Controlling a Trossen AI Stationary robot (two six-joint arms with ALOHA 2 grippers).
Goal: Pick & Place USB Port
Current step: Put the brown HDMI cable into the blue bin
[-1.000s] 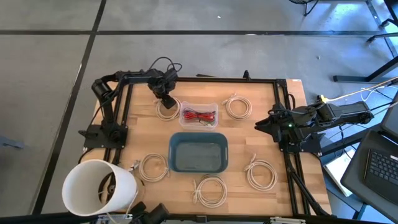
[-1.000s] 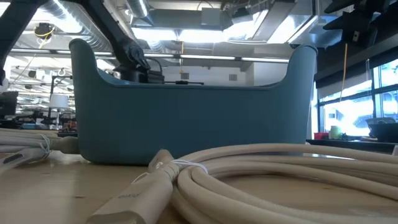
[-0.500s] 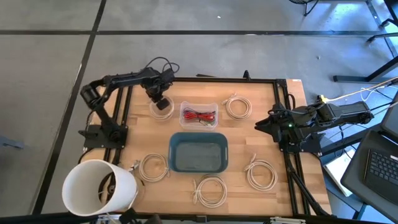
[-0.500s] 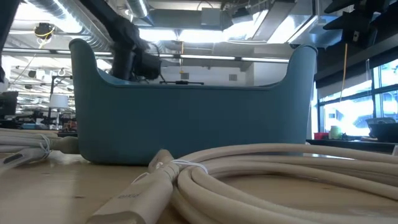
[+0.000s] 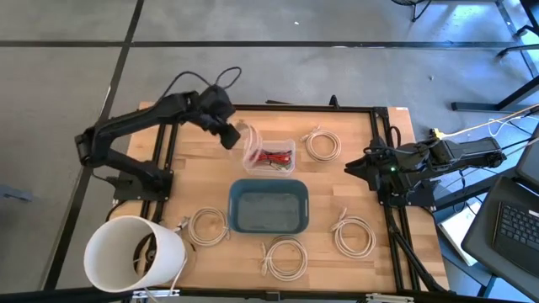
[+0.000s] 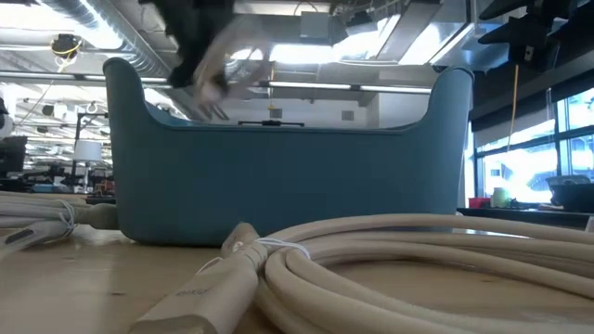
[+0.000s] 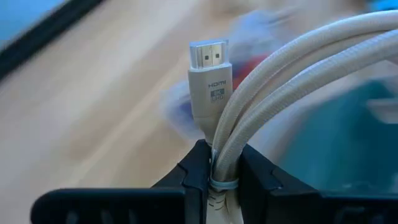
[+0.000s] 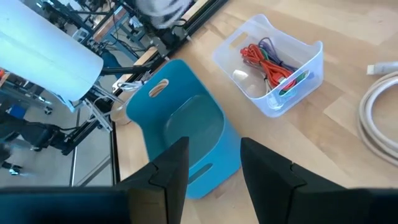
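Left tool (image 7: pixel 217 177) is clamped on a coiled cream HDMI cable (image 7: pixel 261 106), fingers (image 7: pixel 193 171) pinching the bundle at its tie; the plug, marked HDMI, sticks up just past the fingertips. In the high view this tool (image 5: pixel 232 137) hangs off the surface, the cable a pale blur just beside it; the low view shows only a smear above the bin rim. The small clear plastic tray (image 5: pixel 269 156) of red wires sits just beyond the tool; the blue plastic bin (image 5: pixel 269 206) lies further off, mid-surface. Right tool (image 8: pixel 211 162) waits at the right edge of the wooden surface (image 5: pixel 194 177), fingers apart, nothing between them, facing the bin. Four other cream coils lie on the surface, one (image 5: pixel 322 144) past the tray. A white bucket (image 5: pixel 135 252) stands whole in the high view at the near-left corner.
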